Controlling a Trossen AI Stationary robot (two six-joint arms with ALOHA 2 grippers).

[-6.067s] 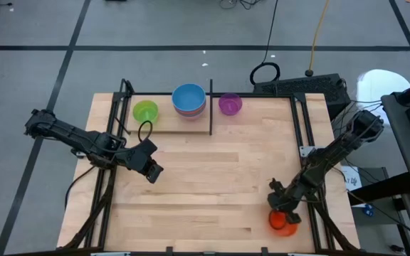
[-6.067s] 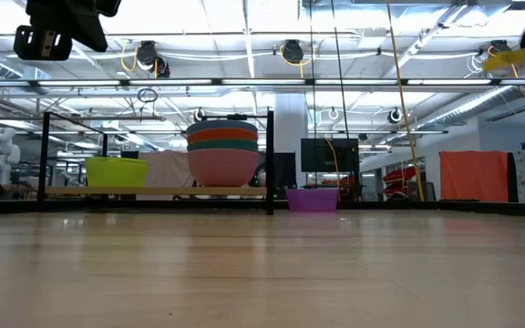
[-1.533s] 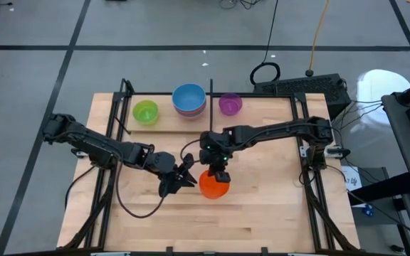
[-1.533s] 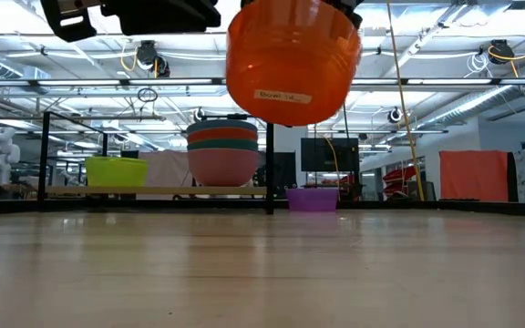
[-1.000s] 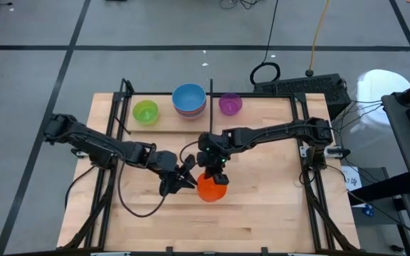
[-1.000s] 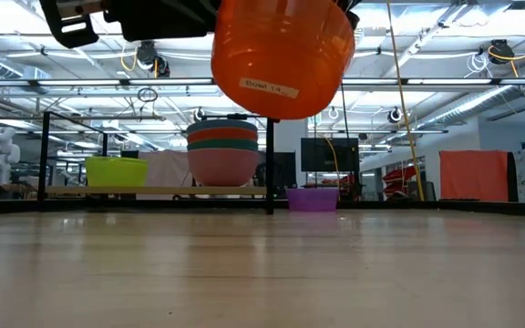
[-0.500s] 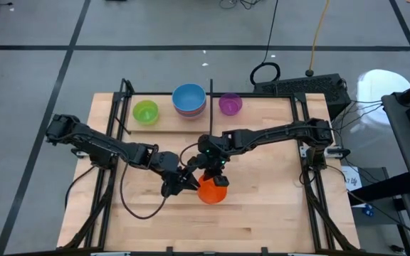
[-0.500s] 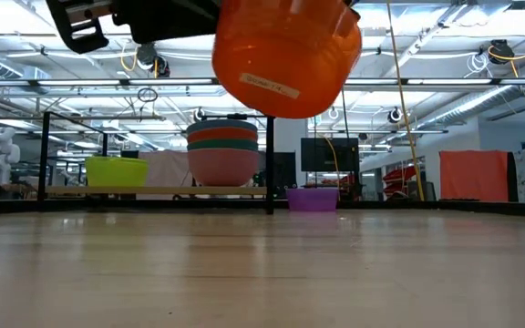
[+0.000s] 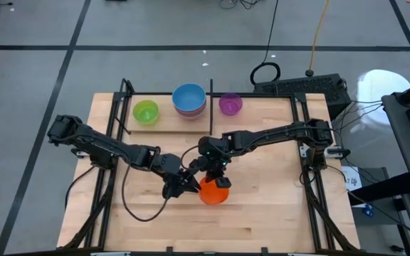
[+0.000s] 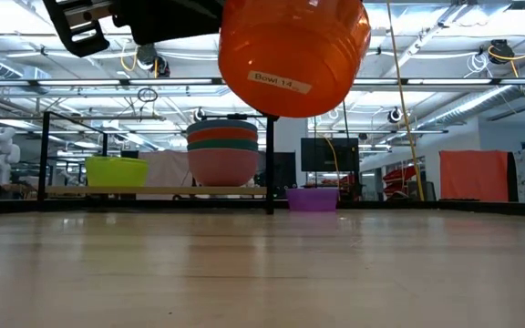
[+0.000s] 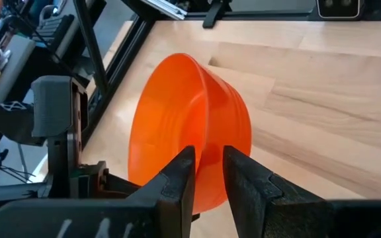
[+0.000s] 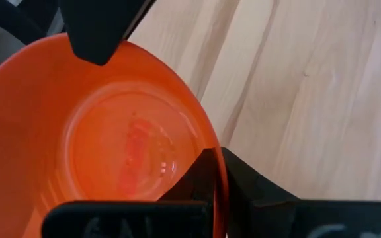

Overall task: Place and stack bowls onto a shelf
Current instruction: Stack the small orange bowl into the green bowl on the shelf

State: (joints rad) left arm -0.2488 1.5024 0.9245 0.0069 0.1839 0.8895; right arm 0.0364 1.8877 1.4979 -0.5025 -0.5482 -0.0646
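Orange bowl hangs above mid-table, its rim clenched in the right pincer while the left pincer straddles that rim, fingers still parted, so a mistimed handover could, I judge, drop it short of the shelf.

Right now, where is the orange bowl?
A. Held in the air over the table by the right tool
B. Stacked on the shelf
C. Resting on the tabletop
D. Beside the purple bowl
A: the right tool pinches the orange bowl's rim, clear of the tabletop.
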